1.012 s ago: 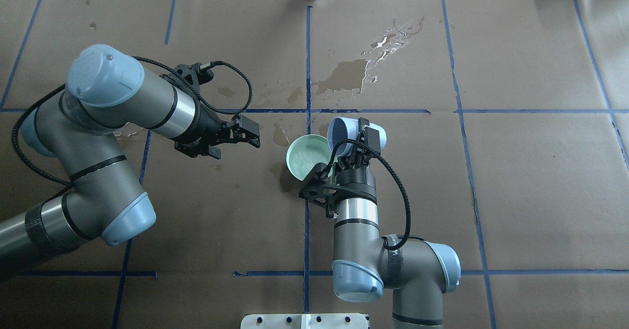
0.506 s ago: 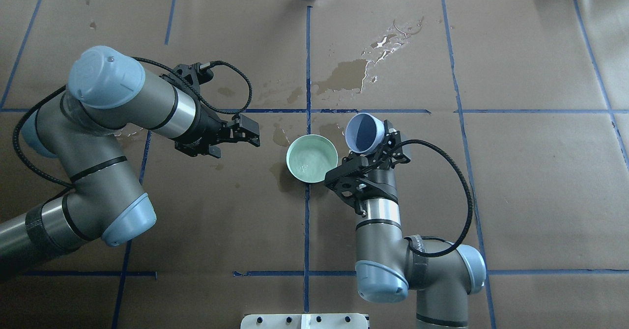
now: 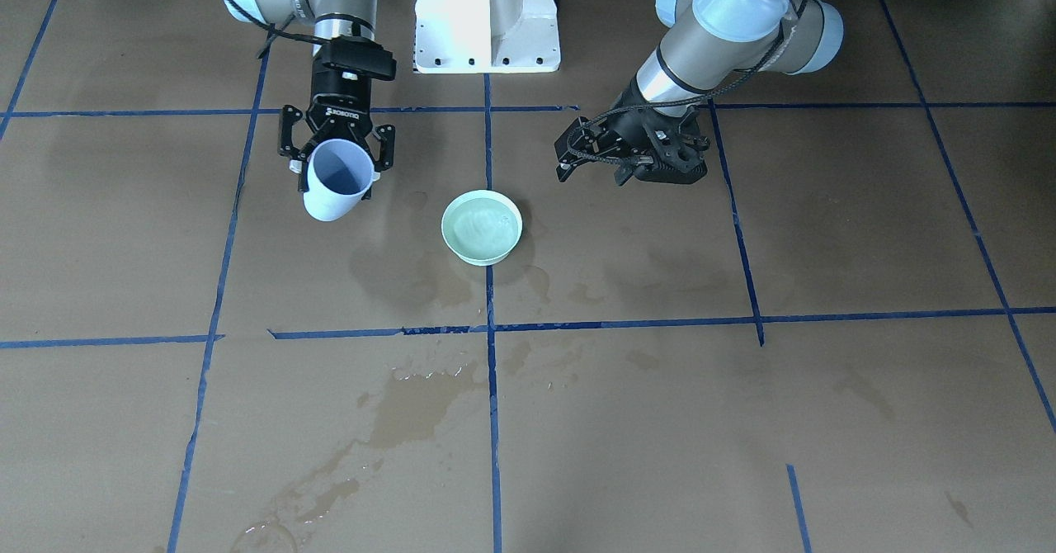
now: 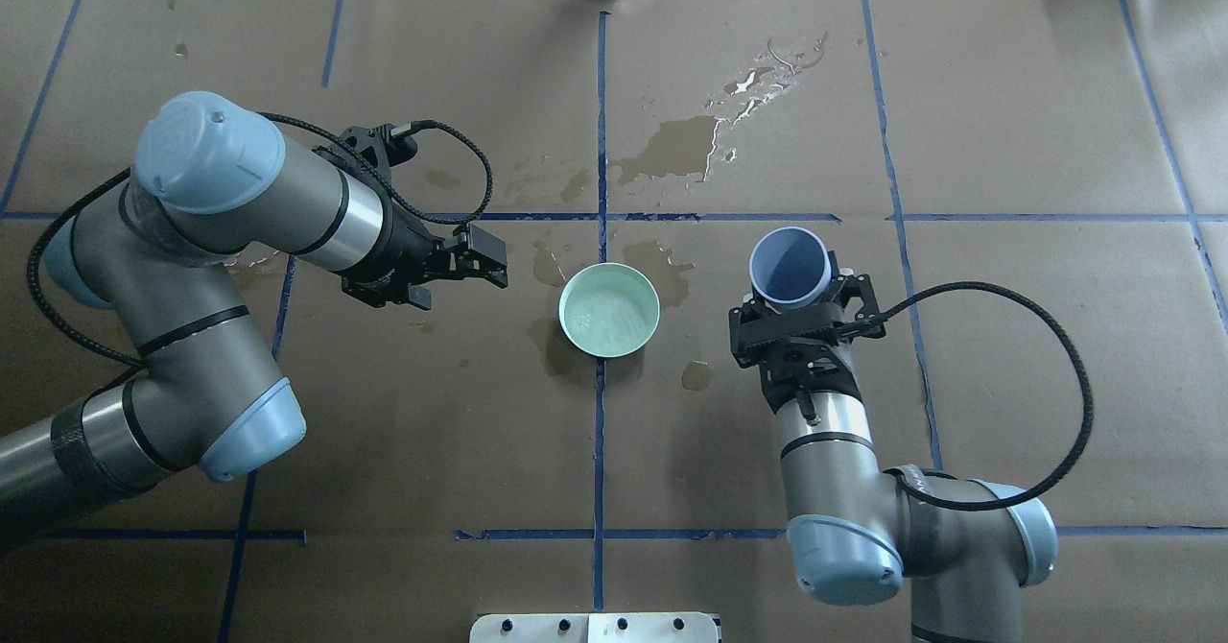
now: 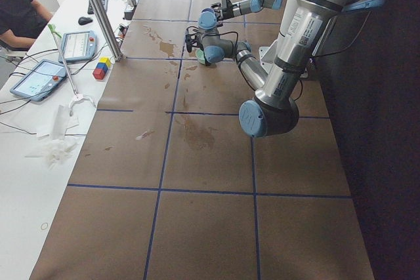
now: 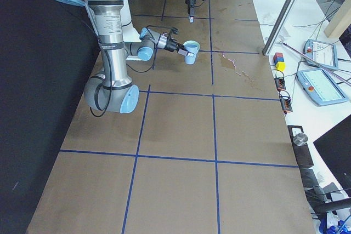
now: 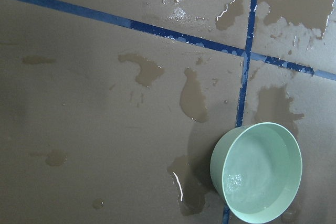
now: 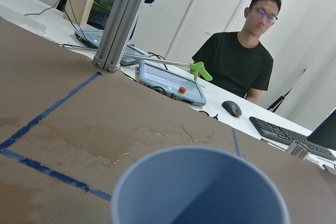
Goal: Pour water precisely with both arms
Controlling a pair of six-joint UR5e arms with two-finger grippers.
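A pale green bowl [image 4: 609, 310] stands near the table's middle on a blue tape line, with clear rippled water [image 4: 602, 319] in its bottom. It also shows in the front view [image 3: 482, 227] and the left wrist view [image 7: 257, 174]. My right gripper [image 4: 792, 305] is shut on a light blue cup [image 4: 790, 268], held roughly upright above the table to the right of the bowl. The cup's rim shows at the bottom of the right wrist view [image 8: 199, 187]. I cannot see water in it. My left gripper [image 4: 460, 273] is open and empty, left of the bowl, apart from it.
Dark wet stains [image 4: 662, 269] lie around the bowl, and a larger puddle [image 4: 681, 144] lies beyond it. The white pedestal base [image 3: 487, 16] is at the robot's side. An operator [image 8: 247, 56] sits behind the far edge with tablets and a keyboard.
My right arm swung the cup away from over the bowl to the right and turned it from tipped back to upright. The left arm has not moved.
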